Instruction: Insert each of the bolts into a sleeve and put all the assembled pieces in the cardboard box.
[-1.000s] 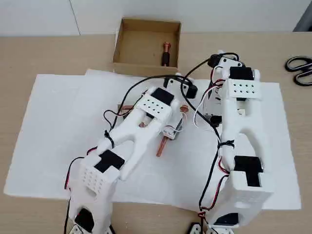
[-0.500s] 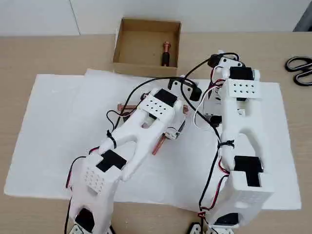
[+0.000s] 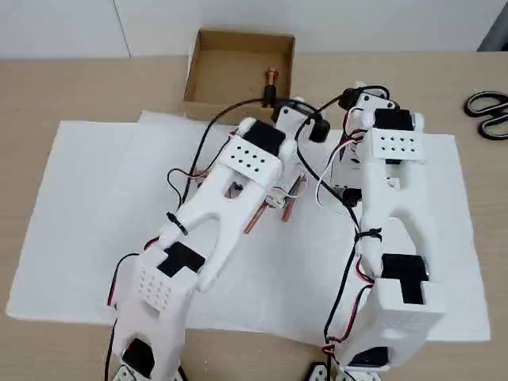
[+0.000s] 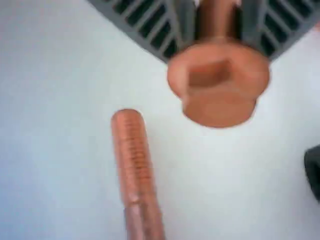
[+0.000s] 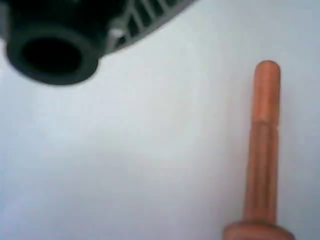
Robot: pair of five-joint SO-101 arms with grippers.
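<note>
Fingers [image 4: 145,22] of left gripper [image 4: 216,20] clamp one copper bolt [image 4: 218,82], long axis about 1-to-7 o'clock in the high view, while right gripper [image 5: 65,15], roughly 3 o'clock of it, pinches the black sleeve [image 5: 52,52]; cardboard box [image 3: 194,79] at 12 o'clock.

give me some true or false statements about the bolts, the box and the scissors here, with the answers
1. The left gripper holds a copper bolt. True.
2. The cardboard box is empty. False: one assembled piece lies in it.
3. The right gripper holds a black sleeve. True.
4. The scissors lie on the white sheet. False: they lie on the bare table beside it.
</note>
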